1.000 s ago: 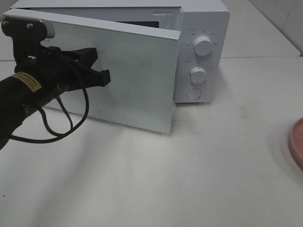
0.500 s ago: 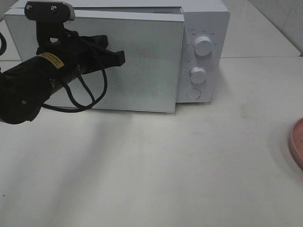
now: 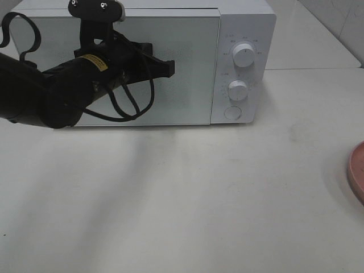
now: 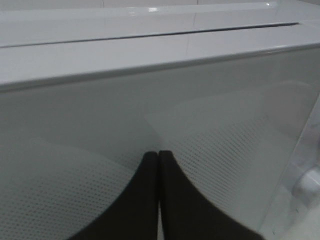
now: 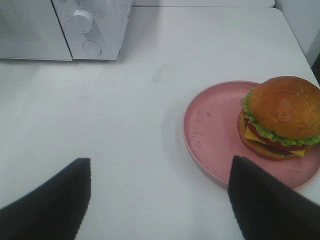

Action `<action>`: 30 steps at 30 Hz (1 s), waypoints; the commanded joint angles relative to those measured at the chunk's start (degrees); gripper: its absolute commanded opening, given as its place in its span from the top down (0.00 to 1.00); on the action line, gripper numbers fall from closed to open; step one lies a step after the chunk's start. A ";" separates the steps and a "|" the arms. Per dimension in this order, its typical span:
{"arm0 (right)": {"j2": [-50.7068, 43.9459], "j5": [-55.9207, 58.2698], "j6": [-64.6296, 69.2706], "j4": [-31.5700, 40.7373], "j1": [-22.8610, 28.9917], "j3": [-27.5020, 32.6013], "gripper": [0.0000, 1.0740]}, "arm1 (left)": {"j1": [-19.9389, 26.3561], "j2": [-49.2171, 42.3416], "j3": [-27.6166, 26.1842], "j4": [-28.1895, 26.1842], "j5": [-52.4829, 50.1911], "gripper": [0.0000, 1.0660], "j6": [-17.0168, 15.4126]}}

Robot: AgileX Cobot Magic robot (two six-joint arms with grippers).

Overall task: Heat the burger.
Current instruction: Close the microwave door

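Pressing my clenched left end effector [image 3: 168, 69] against the closed microwave door [image 3: 187, 68], I see the burger [image 5: 281, 117] sitting on its pink plate [image 5: 212, 135] on the surface, under my spread, empty right end effector [image 5: 160, 200]. Heating looks done.

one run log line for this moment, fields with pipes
left fingers: shut, against white microwave's glass door | door: closed | right fingers: open, empty | golden-bun burger: on round pink plate
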 commanded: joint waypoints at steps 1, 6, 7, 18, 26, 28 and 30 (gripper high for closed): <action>-1.55 -0.40 -0.69 0.11 -0.29 -0.11 0.32 | 1.15 1.15 -3.32 -4.64 -2.12 1.00 0.57; -1.55 -0.40 -0.69 0.11 -0.29 -0.11 0.32 | 0.86 0.46 -3.61 -2.01 2.06 1.00 0.23; -1.55 -0.40 -0.69 0.11 -0.29 -0.11 0.32 | 0.52 -0.11 -3.61 -1.89 5.96 1.00 0.23; -1.55 -0.40 -0.69 0.11 -0.29 -0.11 0.32 | -4.30 -3.67 -3.21 -1.89 21.20 1.00 0.34; -1.55 -0.40 -0.69 0.11 -0.29 -0.11 0.32 | -5.79 -5.90 -2.64 -1.89 40.16 0.56 0.34; -1.55 -0.40 -0.69 0.11 -0.29 -0.11 0.32 | -5.79 -6.70 -2.64 -1.89 49.62 0.04 0.29; -1.55 -0.40 -0.69 0.11 -0.29 -0.11 0.32 | -5.73 -6.93 -2.64 -1.78 52.14 0.06 0.34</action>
